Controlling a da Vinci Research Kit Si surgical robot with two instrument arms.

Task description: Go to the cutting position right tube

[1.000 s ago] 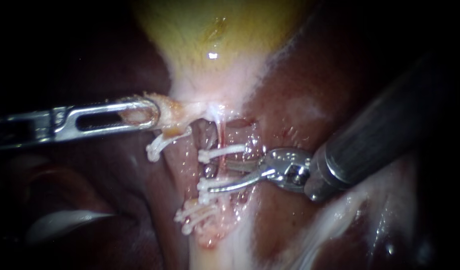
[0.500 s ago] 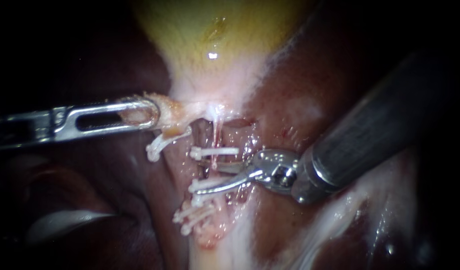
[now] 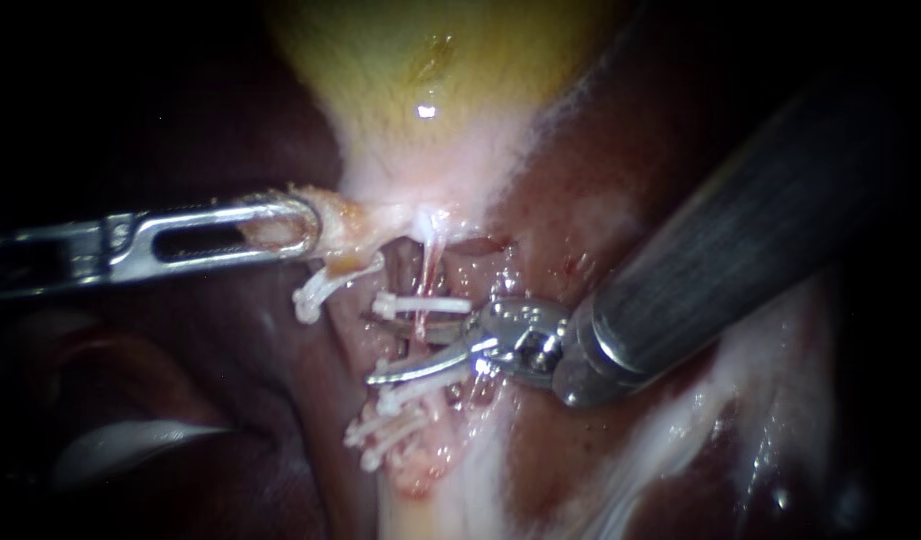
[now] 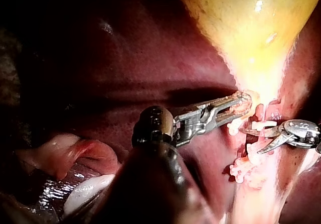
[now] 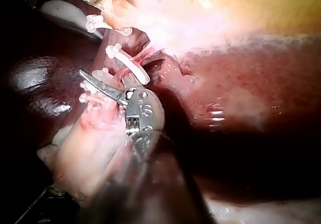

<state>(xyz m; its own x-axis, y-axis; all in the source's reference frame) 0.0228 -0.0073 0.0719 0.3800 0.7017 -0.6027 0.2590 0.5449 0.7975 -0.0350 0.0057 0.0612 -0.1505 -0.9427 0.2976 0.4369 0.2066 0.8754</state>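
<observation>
the right tube (image 3: 426,280) is seen between two white clips (image 3: 425,303), inside the open jaws of the right instrument (image 3: 372,348), with the gallbladder (image 3: 430,90) gripped by the left instrument (image 3: 285,230); a clip could be nicked if the jaws are tilted.

Gallbladder (image 3: 430,60): yellow-green, one wet highlight, narrows to a pale pink neck at mid-view. Liver (image 3: 600,180): dark red, on both sides of it, with small red spots right of the neck. Whitish tissue band (image 3: 680,430) crosses the liver lower right. Pale glossy fold (image 3: 130,445) lower left, well apart.
</observation>
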